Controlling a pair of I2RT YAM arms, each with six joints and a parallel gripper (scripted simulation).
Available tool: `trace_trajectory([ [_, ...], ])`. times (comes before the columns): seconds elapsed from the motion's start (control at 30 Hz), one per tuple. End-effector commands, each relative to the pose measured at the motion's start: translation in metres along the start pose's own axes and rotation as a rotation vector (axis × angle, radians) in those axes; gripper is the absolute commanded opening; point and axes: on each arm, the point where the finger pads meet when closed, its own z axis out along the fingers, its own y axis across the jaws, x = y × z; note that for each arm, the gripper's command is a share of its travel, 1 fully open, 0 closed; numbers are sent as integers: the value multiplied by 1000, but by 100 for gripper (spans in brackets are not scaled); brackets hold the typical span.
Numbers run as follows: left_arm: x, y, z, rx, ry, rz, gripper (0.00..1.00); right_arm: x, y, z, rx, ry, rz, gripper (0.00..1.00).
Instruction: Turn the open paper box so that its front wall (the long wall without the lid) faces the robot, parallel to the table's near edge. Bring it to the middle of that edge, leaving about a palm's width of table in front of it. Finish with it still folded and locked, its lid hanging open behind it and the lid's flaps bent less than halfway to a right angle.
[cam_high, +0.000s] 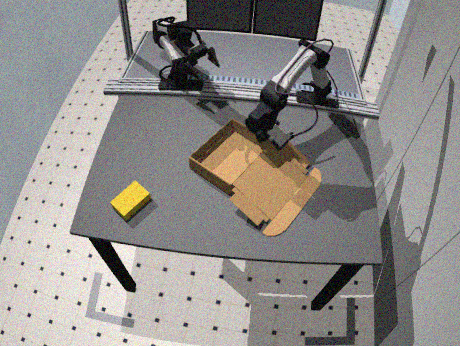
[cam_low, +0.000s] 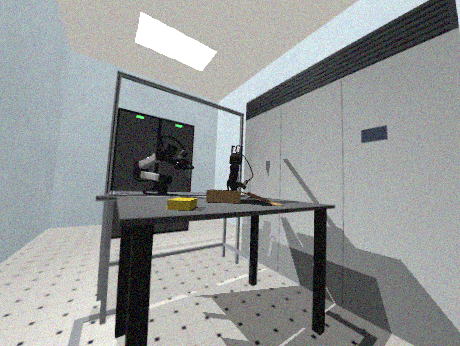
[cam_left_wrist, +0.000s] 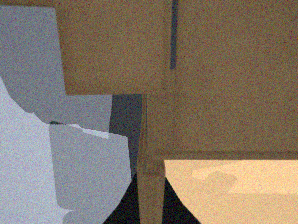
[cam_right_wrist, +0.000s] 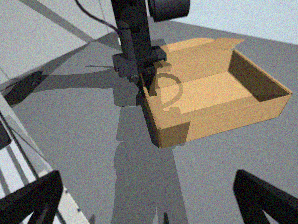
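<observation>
The open paper box (cam_high: 231, 159) (cam_low: 223, 196) (cam_right_wrist: 225, 119) stands turned diagonally, its front wall toward the left in the top view. Its lid (cam_high: 272, 186) (cam_right_wrist: 200, 62) hangs open on the opposite side, toward the lower right in the top view, with small flaps at its sides. How far the flaps are bent is hard to tell. My left gripper (cam_high: 264, 140) (cam_left_wrist: 149, 176) (cam_right_wrist: 145, 96) is shut on the box's robot-side end wall, near the lid's hinge end. My right gripper (cam_high: 214, 59) (cam_right_wrist: 148, 178) is open and empty, raised away from the box.
A yellow block (cam_high: 131, 199) (cam_low: 181, 204) lies on the grey table (cam_high: 165, 220), beyond the box's front-wall side and well apart from it. A metal rail (cam_high: 230, 90) runs along the table's robot-side edge.
</observation>
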Motion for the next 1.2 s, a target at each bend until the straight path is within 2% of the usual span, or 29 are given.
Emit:
trace_trajectory([
  [0.0, 2, 0, -8, 10, -2, 62, 0, -3, 1, -1, -3, -9, -5, 100],
  [1.17, -6, 7, 0, -49, -15, 326, 0, -3, 1, -1, -3, -9, -5, 100],
])
